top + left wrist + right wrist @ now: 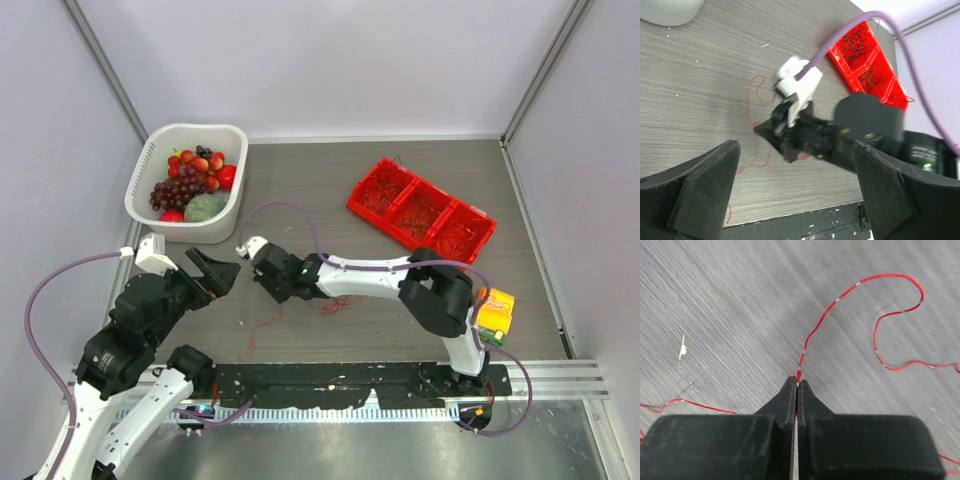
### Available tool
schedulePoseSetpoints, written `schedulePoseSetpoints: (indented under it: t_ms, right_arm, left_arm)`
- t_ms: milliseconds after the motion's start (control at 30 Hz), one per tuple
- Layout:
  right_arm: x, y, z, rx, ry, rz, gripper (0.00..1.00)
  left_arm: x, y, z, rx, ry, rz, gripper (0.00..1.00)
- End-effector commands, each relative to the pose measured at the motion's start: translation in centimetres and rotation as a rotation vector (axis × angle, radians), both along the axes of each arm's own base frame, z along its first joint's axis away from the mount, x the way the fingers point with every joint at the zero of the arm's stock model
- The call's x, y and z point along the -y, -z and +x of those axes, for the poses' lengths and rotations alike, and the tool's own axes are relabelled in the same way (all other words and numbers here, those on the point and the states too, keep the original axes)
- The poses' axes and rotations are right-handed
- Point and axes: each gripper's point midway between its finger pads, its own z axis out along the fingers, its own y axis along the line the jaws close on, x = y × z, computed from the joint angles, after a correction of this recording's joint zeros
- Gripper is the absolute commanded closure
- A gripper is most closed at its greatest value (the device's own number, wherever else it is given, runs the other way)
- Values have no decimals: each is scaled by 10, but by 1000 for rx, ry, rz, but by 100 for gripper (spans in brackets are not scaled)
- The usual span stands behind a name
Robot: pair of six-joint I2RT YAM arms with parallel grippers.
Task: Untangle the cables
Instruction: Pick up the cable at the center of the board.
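Note:
The cables are thin red wires on the wood-grain table. A small tangle (334, 305) lies by my right arm, and a loose strand (250, 338) trails toward the front edge. My right gripper (272, 291) is shut on one red wire (860, 285). The wire leaves the closed tips (797, 382) and loops away over the table. My left gripper (216, 275) is open and empty, just left of the right gripper. In the left wrist view my left gripper (797, 200) looks at the right gripper (785, 145), with red wire (751, 97) on the table behind it.
A white basket (232, 215) of toy fruit stands at the back left. A red three-compartment tray (355, 200) holding more wires sits at the back right, also in the left wrist view (840, 65). An orange object (495, 312) lies by the right arm's base.

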Motion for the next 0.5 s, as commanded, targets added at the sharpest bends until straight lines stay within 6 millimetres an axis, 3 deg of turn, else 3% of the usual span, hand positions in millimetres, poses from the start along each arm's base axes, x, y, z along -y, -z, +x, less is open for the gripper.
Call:
schedulePoseSetpoints:
  t_ms: [0,100,200,300,467]
  right_arm:
    - [0,-96,26,47,95,269,99]
    - [14,-116,38,44,124,324,99]
    - [29,-149,47,80,152,384,99]
    - [45,-167,53,110,186,410,99]
    - [79,-215,71,183,280,503,99]
  left_arm:
    - [5,-12,5,33,18,-12,0]
    - [5,-13,5,41,20,-17,0]
    - [6,-13,6,43,18,-17,0]
    - [7,-13,9,37,20,-9,0]
    - [10,-15,12,36,30,-8,0]
